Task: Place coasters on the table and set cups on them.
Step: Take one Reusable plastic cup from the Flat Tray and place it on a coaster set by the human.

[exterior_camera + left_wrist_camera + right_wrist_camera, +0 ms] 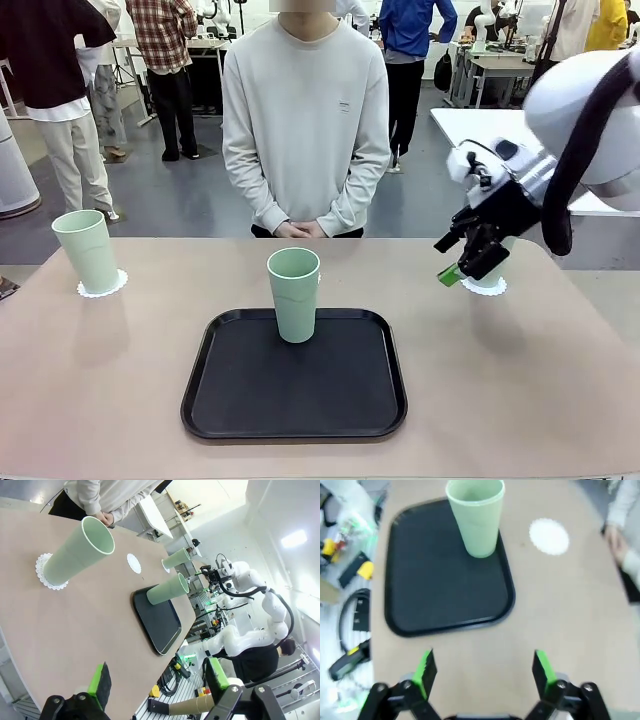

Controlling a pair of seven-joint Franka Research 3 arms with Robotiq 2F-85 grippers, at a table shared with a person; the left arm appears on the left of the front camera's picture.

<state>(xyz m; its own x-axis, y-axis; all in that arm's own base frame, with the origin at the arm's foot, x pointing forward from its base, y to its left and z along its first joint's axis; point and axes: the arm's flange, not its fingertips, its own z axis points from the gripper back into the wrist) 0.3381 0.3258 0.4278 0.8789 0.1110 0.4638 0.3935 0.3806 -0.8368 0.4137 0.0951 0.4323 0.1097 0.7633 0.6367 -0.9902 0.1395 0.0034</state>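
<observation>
Your right hand (462,262) hangs above the table's (100,380) far right side with its jaws spread and nothing between them. Just behind it in the front view you can see a scalloped coaster (486,287) with a mint-green cup (497,262) on it, mostly hidden by the hand; whether hand and cup touch cannot be told.

From the right wrist view, that hand's green pads (426,669) stand wide apart over bare table, the black tray (435,580) lying ahead of them with one cup (476,516) upright on its far edge. A bare coaster (549,536) lies on the table just beside the tray, near the person's hands (298,229).

Your left hand (157,682) is also released, its fingers spread over the table's near left side with nothing held. Well ahead of it stands a cup on a coaster (41,573) at the table's left end; in the front view this left cup (86,250) sits squarely on its doily, well apart from the tray.
</observation>
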